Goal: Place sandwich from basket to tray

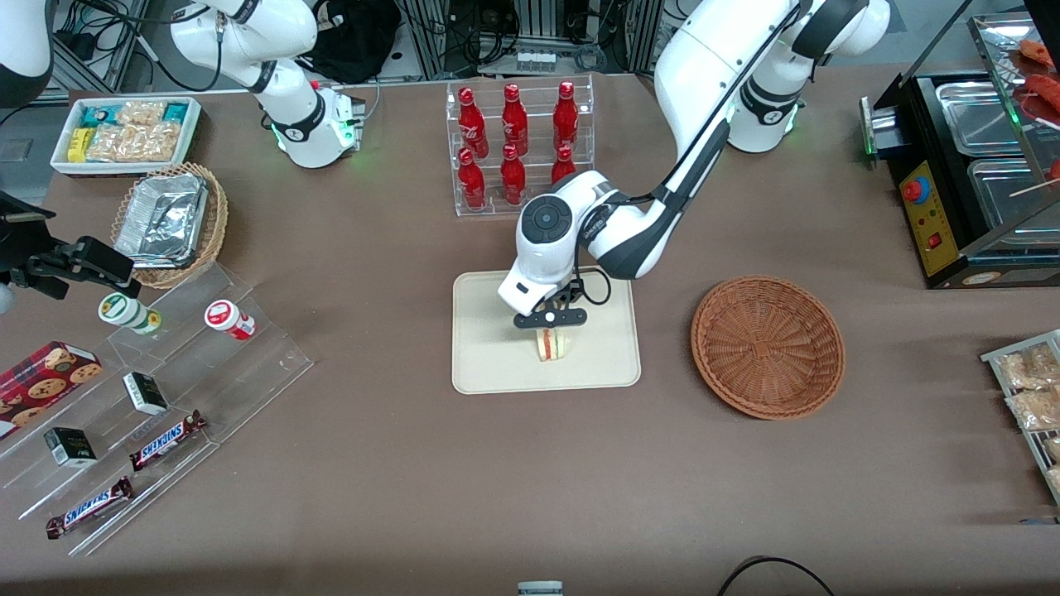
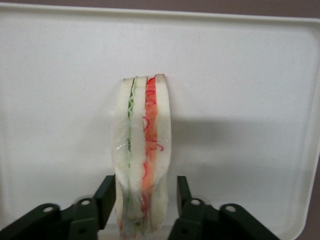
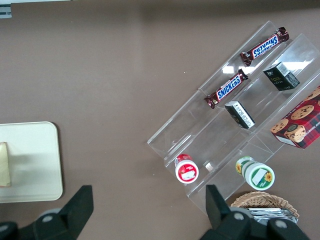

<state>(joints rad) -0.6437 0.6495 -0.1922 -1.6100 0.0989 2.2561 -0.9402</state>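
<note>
The sandwich (image 1: pixel 552 345), a white bread wedge with green and red-orange filling, stands on edge on the cream tray (image 1: pixel 489 364), near its middle. My left gripper (image 1: pixel 551 331) is low over it, open, with one black finger on each side. In the left wrist view the sandwich (image 2: pixel 142 140) rests on the tray (image 2: pixel 240 75) between the fingers (image 2: pixel 183 192). One finger is close against the bread and a slim gap shows at the other. The reddish-brown basket (image 1: pixel 768 346) sits empty beside the tray, toward the working arm's end. The right wrist view catches the tray (image 3: pixel 30 160) and a sliver of sandwich (image 3: pixel 4 164).
A clear rack of red bottles (image 1: pixel 520 149) stands farther from the front camera than the tray. Toward the parked arm's end are a clear stepped stand with snacks (image 1: pixel 149 414), a tan basket of foil trays (image 1: pixel 170 223) and a white snack bin (image 1: pixel 124 132). A black appliance (image 1: pixel 969 174) is at the working arm's end.
</note>
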